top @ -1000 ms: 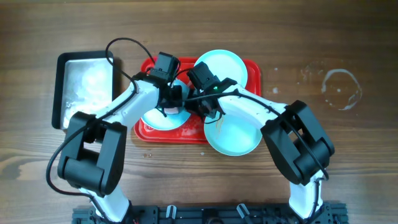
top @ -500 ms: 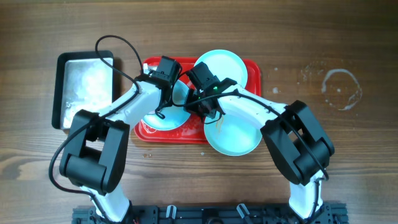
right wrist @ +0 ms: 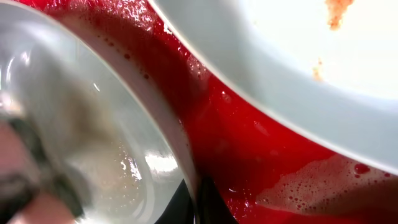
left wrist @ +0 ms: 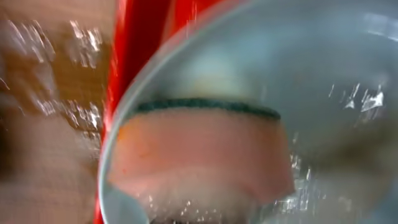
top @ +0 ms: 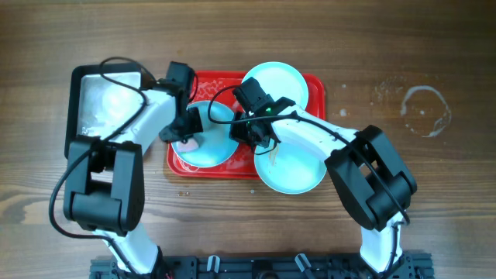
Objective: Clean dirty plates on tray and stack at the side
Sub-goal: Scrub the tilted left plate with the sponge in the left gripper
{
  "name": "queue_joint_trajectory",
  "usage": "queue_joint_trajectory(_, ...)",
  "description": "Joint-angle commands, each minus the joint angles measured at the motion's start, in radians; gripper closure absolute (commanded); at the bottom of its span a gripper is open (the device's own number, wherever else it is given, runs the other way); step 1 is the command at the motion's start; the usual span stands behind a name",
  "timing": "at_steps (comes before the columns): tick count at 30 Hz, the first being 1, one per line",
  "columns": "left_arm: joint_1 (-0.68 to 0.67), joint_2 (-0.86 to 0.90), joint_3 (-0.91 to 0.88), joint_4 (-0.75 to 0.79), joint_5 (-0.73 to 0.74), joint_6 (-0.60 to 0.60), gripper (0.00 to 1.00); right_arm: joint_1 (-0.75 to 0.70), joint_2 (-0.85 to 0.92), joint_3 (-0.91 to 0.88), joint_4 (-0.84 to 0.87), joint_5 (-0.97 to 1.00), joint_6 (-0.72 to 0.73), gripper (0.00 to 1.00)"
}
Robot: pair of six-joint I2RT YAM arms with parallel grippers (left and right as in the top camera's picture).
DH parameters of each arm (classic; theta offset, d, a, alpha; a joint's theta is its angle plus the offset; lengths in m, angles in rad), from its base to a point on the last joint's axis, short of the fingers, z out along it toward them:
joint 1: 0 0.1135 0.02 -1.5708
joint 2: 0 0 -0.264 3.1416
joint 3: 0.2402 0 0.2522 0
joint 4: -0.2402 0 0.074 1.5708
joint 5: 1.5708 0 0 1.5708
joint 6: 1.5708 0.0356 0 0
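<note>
- Now the left gripper (top: 184,133) stands over the left edge of the left plate (top: 211,147). Half a second ago it was nearer to the middle of this plate, and a second ago it was close beside the right gripper (top: 252,133).
- The left arm has swung to the left with it, and part of it now lies over the silver pan (top: 105,105).
- The jaws of the left gripper are pressed together on a pink sponge (left wrist: 199,155). The sponge lies flat on the wet inside of the left plate, by its rim.
- The right gripper has not moved. Its jaws pinch the right rim of the left plate, one fingertip on each side of the rim.
- Of the three pale blue plates, only the left one has shifted, slightly toward the near left. The left plate lies in the left half of the red tray (top: 314,85), and the back plate (top: 279,81) lies at its far right corner.
- The front plate (top: 294,167) sticks out over the near rim onto the table (top: 434,194).
- On the front plate an orange smear (right wrist: 336,12) shows, and white foam (right wrist: 311,186) lies on the tray floor.
</note>
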Motion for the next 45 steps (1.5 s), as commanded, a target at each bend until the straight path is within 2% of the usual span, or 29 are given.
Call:
queue_joint_trajectory(1, 0.013, 0.077, -0.075, -0.119, 0.214, 0.037, 0.96, 0.001, 0.028, -0.003, 0.0, 0.01, 0.009, 0.96)
queue_joint_trajectory(3, 0.019, 0.077, -0.07, -0.158, 0.222, 0.041, 0.96, 0.001, 0.028, -0.003, 0.002, 0.01, 0.009, 0.96)
queue_joint_trajectory(5, 0.021, 0.077, -0.07, -0.133, 0.195, 0.048, 0.96, 0.001, 0.028, -0.003, 0.002, 0.01, 0.009, 0.96)
queue_joint_trajectory(8, 0.018, 0.077, -0.07, 0.017, -0.012, -0.026, 0.96, 0.001, 0.028, -0.003, 0.001, 0.01, 0.005, 0.96)
queue_joint_trajectory(10, 0.006, 0.077, -0.072, 0.169, -0.169, -0.074, 0.96, 0.001, 0.028, -0.003, 0.002, 0.01, 0.006, 0.96)
queue_joint_trajectory(13, -0.015, 0.077, -0.088, 0.339, -0.216, -0.082, 0.96, 0.001, 0.029, -0.003, 0.003, 0.01, 0.005, 0.96)
queue_joint_trajectory(15, -0.046, 0.077, -0.128, 0.477, -0.279, -0.139, 0.96, 0.001, 0.028, -0.003, 0.003, 0.01, 0.005, 0.96)
queue_joint_trajectory(19, -0.08, 0.077, -0.188, 0.579, -0.322, -0.237, 0.96, 0.001, 0.028, -0.003, 0.002, 0.01, 0.005, 0.96)
queue_joint_trajectory(22, -0.067, 0.077, -0.189, 0.494, -0.123, -0.239, 0.96, 0.001, 0.028, -0.003, 0.001, 0.01, 0.003, 0.95)
queue_joint_trajectory(25, -0.013, 0.077, -0.188, 0.376, 0.141, -0.232, 0.96, 0.001, 0.028, -0.003, 0.001, 0.009, 0.003, 0.96)
queue_joint_trajectory(27, 0.03, 0.077, -0.188, 0.319, 0.328, -0.183, 0.96, 0.001, 0.029, -0.003, 0.002, 0.002, 0.003, 0.96)
queue_joint_trajectory(29, 0.061, 0.077, -0.188, 0.254, 0.446, -0.122, 0.96, 0.001, 0.029, -0.003, 0.002, 0.002, 0.003, 0.96)
queue_joint_trajectory(31, 0.068, 0.077, -0.188, 0.163, 0.459, -0.058, 0.96, 0.001, 0.028, -0.003, 0.002, 0.002, 0.002, 0.96)
queue_joint_trajectory(35, 0.036, 0.077, -0.188, 0.104, 0.456, 0.079, 0.96, 0.001, 0.028, -0.003, 0.004, -0.002, 0.003, 0.96)
queue_joint_trajectory(36, 0.032, 0.077, -0.188, 0.105, 0.425, 0.082, 0.96, 0.001, 0.028, -0.003, 0.004, -0.002, 0.002, 0.96)
queue_joint_trajectory(38, 0.031, 0.077, -0.188, 0.103, 0.27, 0.005, 0.96, 0.001, 0.029, -0.003, 0.004, -0.002, 0.002, 0.96)
queue_joint_trajectory(42, 0.031, 0.077, -0.188, 0.115, -0.183, -0.284, 0.96, 0.001, 0.028, -0.003, 0.004, -0.002, 0.002, 0.96)
queue_joint_trajectory(45, 0.031, 0.077, -0.188, 0.201, -0.307, -0.374, 0.96, 0.001, 0.028, -0.003, 0.004, -0.002, 0.002, 0.96)
